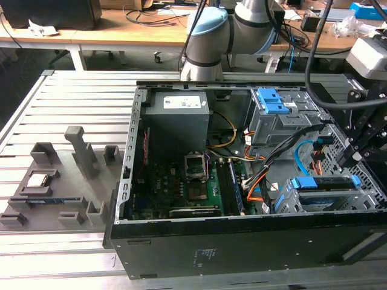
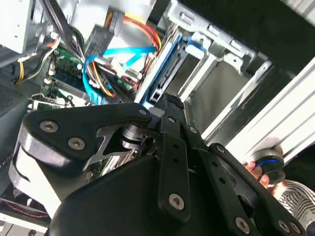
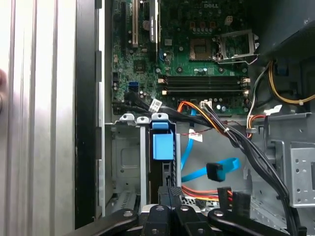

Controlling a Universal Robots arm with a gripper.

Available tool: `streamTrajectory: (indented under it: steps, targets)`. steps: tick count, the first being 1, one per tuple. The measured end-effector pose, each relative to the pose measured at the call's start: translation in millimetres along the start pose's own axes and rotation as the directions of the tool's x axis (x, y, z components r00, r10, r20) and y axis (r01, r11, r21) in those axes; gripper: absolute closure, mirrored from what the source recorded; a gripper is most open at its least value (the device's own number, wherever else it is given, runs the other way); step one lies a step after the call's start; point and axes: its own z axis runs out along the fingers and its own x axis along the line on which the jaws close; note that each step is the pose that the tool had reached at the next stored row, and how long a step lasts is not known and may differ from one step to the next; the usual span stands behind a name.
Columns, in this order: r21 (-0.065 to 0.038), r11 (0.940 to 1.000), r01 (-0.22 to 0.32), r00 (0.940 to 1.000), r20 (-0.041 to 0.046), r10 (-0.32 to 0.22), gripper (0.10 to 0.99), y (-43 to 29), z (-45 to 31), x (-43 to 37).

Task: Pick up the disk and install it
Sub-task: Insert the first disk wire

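The disk (image 1: 320, 182) sits edge-up in a slot of the grey drive cage (image 1: 329, 200), at the exterior view's right inside the open computer case. Its bright blue frame (image 3: 162, 145) faces the first wrist view, and the blue edge (image 2: 160, 69) runs along the cage wall in the second wrist view. My gripper (image 1: 349, 158) hangs just above the disk's right end. The fingers (image 3: 170, 194) are shut, pressed together at the disk's near edge with nothing between them. I cannot tell whether they touch it. The black gripper body (image 2: 170, 103) hides the contact point.
A second cage (image 1: 275, 106) with blue fronts stands further back. Black, orange and blue cables (image 3: 216, 172) cross beside the disk's slot. The motherboard (image 1: 181, 181) and power supply (image 1: 176, 115) fill the case's left. Grey fixtures (image 1: 54, 181) lie outside it. A person's hand (image 2: 253, 172) rests by the case.
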Motion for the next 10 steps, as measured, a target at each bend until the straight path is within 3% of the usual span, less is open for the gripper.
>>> streamTrajectory:
  steps: [4, 6, 7, 10]
  targets:
    - [0.0, 1.0, 0.0, 1.0, -0.0032, 0.0, 0.98, -11.8, -0.4, -12.9]
    - [0.0, 1.0, 0.0, 1.0, -0.0064, 0.0, 0.98, -12.4, 0.3, -30.9]
    - [0.0, 1.0, -0.001, 1.0, -0.0073, 0.001, 0.98, -12.3, 0.9, -48.6]
    - [0.0, 1.0, -0.001, 1.0, -0.0072, 0.001, 0.98, -12.5, 6.1, -66.5]
